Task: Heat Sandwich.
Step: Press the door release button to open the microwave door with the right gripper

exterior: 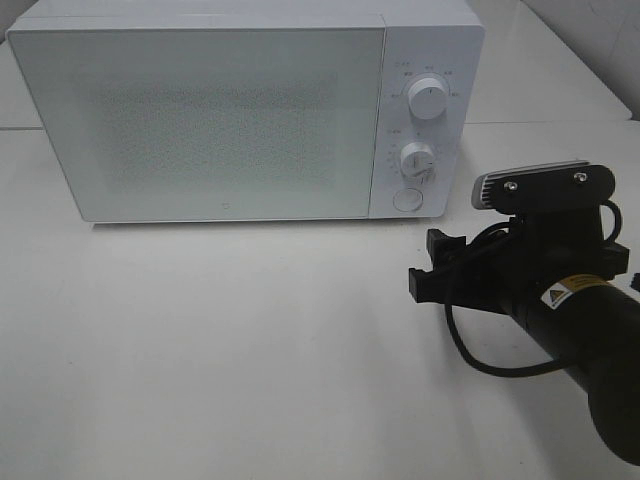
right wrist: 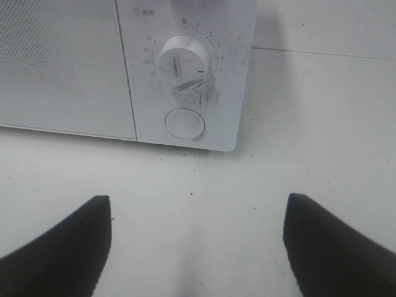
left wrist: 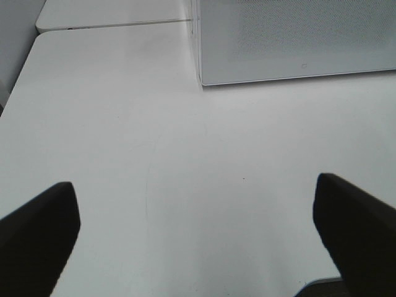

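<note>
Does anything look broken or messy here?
A little. The microwave has grey scuff marks on its control panel, below the lower dial and above the round button, as if rubbed or scratched. Its door is shut and sits straight, and nothing is spilled on the table.

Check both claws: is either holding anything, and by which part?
Nothing is held. The left claw and right claw are both open and empty over the table.
</note>
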`<action>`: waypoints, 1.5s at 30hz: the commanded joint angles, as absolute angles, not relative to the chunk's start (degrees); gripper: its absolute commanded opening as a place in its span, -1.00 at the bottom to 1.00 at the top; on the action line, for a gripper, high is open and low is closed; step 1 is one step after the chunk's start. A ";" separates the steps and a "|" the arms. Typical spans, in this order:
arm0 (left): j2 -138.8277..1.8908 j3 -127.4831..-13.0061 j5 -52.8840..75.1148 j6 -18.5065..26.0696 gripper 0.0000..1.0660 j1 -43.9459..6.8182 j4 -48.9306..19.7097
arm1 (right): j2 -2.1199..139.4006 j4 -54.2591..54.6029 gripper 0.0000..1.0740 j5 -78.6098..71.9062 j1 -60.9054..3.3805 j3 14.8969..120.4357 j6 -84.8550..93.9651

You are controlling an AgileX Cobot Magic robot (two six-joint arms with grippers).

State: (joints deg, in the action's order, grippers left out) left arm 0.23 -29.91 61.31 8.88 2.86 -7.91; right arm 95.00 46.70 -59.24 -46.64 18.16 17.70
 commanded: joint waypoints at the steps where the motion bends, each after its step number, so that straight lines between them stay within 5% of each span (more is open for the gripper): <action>1: 0.74 -29.74 61.42 8.82 0.83 2.75 -7.79 | 94.94 47.15 0.40 -59.87 -46.93 18.74 18.16; 18: 0.74 -29.74 61.42 8.82 0.83 2.75 -7.79 | 94.94 47.15 0.40 -60.22 -46.93 18.74 -7.28; 30: 0.74 -29.74 61.42 8.82 0.83 2.75 -7.79 | 94.94 47.15 0.23 -59.87 -46.93 18.74 -61.65; 38: 0.74 -29.74 61.42 8.82 0.83 2.75 -7.79 | 94.94 48.07 -0.19 -59.99 -46.93 18.74 -77.29; 45: 0.74 -29.74 61.42 8.82 0.83 2.75 -7.79 | 94.94 47.96 -1.00 -59.82 -46.93 18.74 -77.75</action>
State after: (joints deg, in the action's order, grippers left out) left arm 0.23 -29.91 61.31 8.88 2.86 -7.91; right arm 95.00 48.07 -59.47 -46.75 18.39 -77.29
